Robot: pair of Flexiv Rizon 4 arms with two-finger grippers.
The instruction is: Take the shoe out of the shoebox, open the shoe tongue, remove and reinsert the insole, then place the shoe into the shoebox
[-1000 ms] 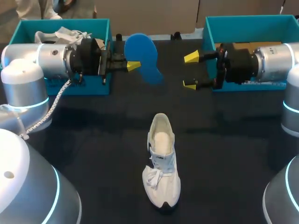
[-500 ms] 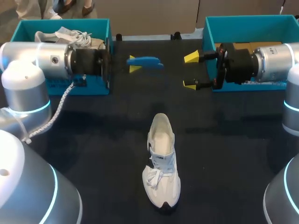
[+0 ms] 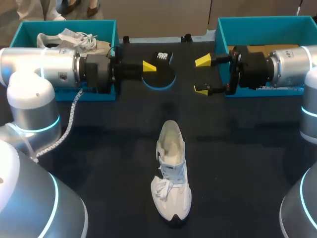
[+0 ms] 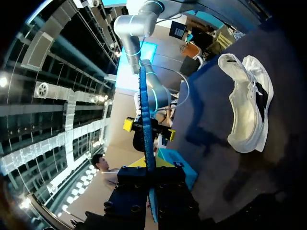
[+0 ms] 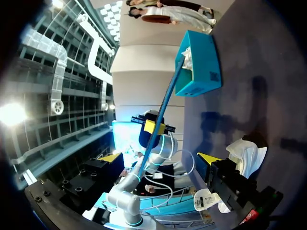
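Observation:
A white shoe [image 3: 171,171] lies on the black table [image 3: 99,148] near the middle, heel toward the back, its opening showing. My left gripper [image 3: 147,66] hangs at the back middle, shut on the insole [image 3: 159,77], whose dark top side with a blue rim faces up. In the left wrist view the insole [image 4: 146,115] shows edge-on as a thin blue strip running out ahead, the shoe [image 4: 245,109] off to one side. My right gripper [image 3: 202,75] stands open just right of the insole, nothing between its fingers. From the right wrist view the insole [image 5: 165,103] is a blue line ahead.
A teal shoebox [image 3: 106,29] at the back left holds another pale shoe [image 3: 69,38]. A second teal shoebox [image 3: 223,29] stands at the back right, behind my right arm. That left box [image 5: 199,64] also shows in the right wrist view.
My left wrist has turned the insole over: blue face up, then edge-on, now dark top side up. The gripper also shifted slightly right. The right arm and the shoe stayed put.

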